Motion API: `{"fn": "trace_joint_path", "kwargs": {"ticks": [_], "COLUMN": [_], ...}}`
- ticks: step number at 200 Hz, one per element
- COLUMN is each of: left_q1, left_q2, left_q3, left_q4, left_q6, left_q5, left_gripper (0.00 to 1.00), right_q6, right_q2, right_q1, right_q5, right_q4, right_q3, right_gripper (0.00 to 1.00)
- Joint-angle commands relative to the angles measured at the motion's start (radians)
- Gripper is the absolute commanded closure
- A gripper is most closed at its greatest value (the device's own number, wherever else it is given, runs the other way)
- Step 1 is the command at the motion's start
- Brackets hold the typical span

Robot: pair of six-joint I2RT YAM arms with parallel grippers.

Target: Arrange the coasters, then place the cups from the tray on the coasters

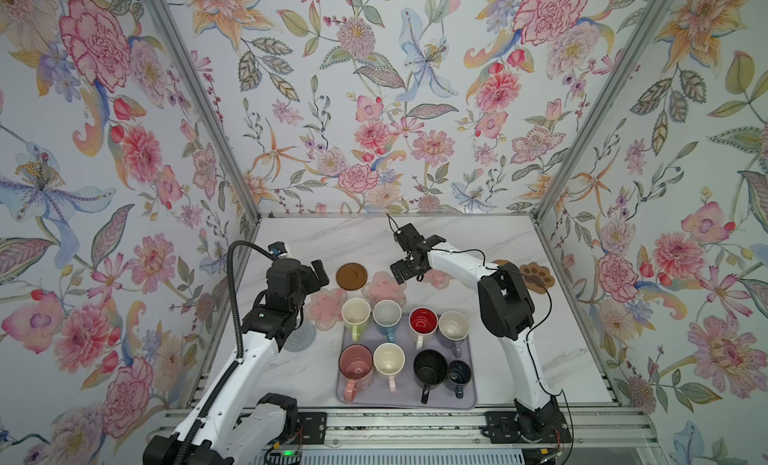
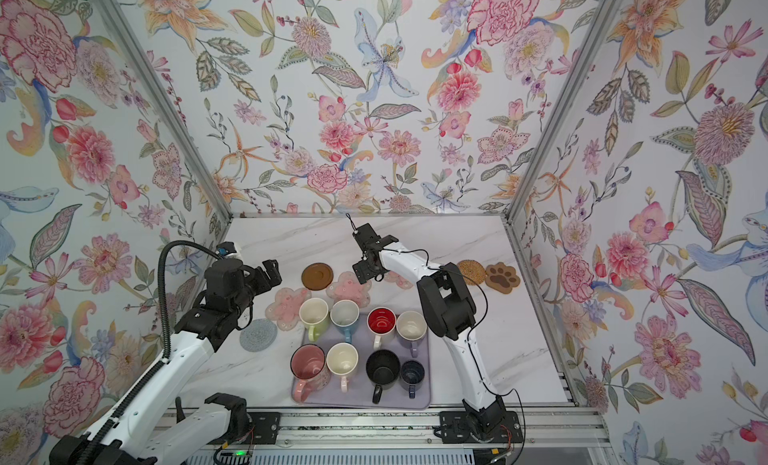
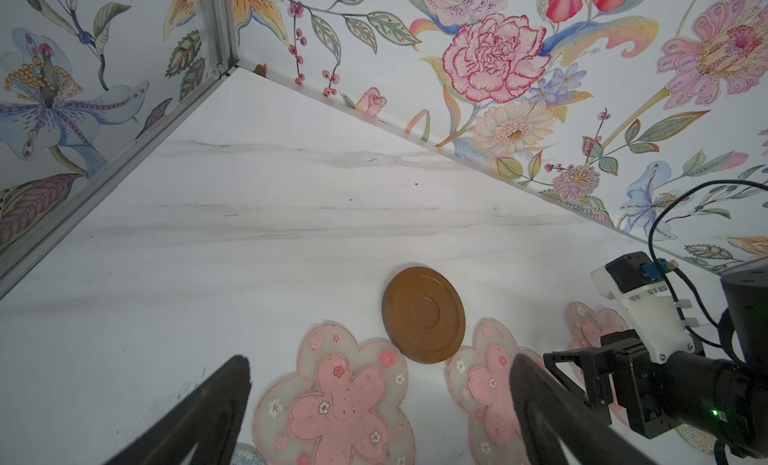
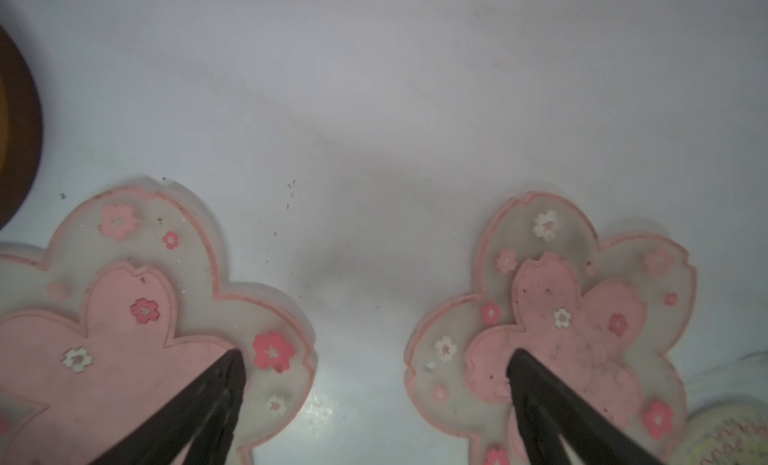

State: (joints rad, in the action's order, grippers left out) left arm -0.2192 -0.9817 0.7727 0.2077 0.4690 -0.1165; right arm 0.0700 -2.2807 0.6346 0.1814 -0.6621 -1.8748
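Several cups stand on the lavender tray (image 1: 401, 397), among them the tall pink (image 1: 355, 364), the black (image 1: 430, 368) and the red-inside one (image 1: 423, 321). Behind the tray lie the coasters: a brown disc (image 1: 351, 276), two pink flowers (image 1: 327, 308) (image 1: 384, 288), a third flower (image 4: 582, 317), a grey round (image 1: 300, 336), a woven round (image 2: 471, 271) and a brown paw (image 1: 537, 278). My left gripper (image 1: 321, 273) (image 3: 382, 363) hangs open above the left flower (image 3: 336, 404). My right gripper (image 1: 402, 273) (image 4: 375, 355) is open over the gap between two flowers. Neither holds anything.
Floral walls with aluminium posts close the marble table (image 1: 332, 242) on three sides. A metal rail (image 1: 395, 425) carrying both arm bases runs along the front. The right arm's elbow (image 1: 505, 305) stands beside the tray's right edge. Bare marble stretches behind the coasters.
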Motion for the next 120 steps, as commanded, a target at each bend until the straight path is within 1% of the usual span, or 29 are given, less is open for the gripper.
{"fn": "trace_joint_path", "kwargs": {"ticks": [1, 120], "left_q1": [0.014, 0.026], "left_q2": [0.009, 0.002], "left_q3": [-0.016, -0.013], "left_q4": [0.015, 0.006], "left_q6": [0.013, 0.02], "left_q5": [-0.005, 0.016], "left_gripper": [0.01, 0.01], "right_q6": [-0.013, -0.004], "right_q2": [-0.033, -0.101], "right_q1": [0.008, 0.005], "right_q5": [0.035, 0.099], "right_q4": [-0.023, -0.021], "right_q3": [-0.036, -0.066], "right_gripper": [0.01, 0.01]}}
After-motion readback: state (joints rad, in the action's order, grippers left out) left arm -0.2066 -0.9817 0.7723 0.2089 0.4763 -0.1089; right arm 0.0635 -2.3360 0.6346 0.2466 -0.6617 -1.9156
